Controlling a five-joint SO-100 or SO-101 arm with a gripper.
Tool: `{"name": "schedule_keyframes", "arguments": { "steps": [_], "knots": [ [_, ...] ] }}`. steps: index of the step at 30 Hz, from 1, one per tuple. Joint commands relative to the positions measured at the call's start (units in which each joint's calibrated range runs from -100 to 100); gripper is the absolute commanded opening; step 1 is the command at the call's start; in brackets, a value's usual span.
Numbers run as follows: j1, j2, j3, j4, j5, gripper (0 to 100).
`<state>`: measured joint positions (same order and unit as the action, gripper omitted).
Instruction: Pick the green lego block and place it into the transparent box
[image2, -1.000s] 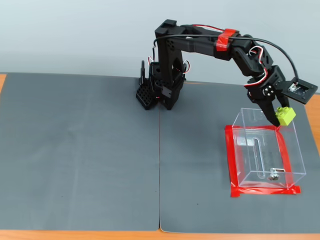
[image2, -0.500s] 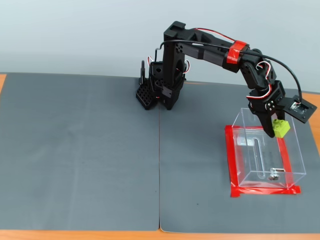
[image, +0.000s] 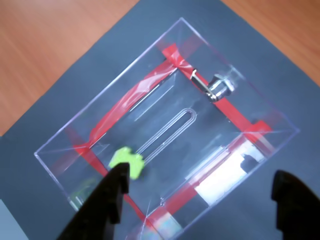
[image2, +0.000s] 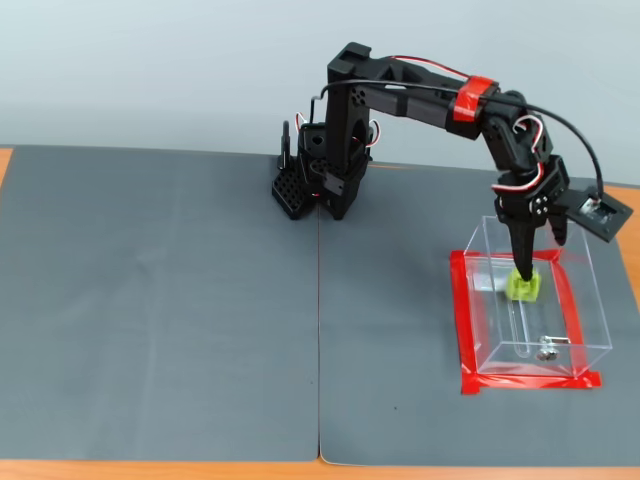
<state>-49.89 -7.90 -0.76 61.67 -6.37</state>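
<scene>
The green lego block (image2: 521, 287) (image: 126, 161) lies inside the transparent box (image2: 588, 305) (image: 250, 97), near the box's far end in the fixed view, free of both fingers. My gripper (image2: 538, 255) (image: 200, 200) hangs open over that end of the box. In the wrist view its left finger's tip sits right beside the block, and the right finger is far off at the lower right edge. Nothing is between the fingers.
Red tape (image2: 464, 320) frames the box's foot, and a small metal piece (image2: 546, 350) (image: 220, 86) sits at its near end. The arm's base (image2: 322, 185) stands at the back of two dark grey mats (image2: 160, 300). Wooden tabletop (image: 60, 45) shows beyond them.
The gripper has opened and let go of the green block, which dropped from between the fingers down into the box. The arm lowered slightly over the box.
</scene>
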Motion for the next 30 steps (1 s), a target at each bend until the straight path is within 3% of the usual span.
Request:
{"name": "schedule_keyframes", "arguments": {
  "steps": [1,4,14,30],
  "knots": [
    [1.6,-1.3,-6.8,2.7,0.2,32],
    [3.2,-1.3,-10.4,4.8,0.3,29],
    [11.4,-9.8,-14.4,7.3,0.3,3],
    [35.4,-39.0,10.8,6.7,0.3,2]
  ]
}}
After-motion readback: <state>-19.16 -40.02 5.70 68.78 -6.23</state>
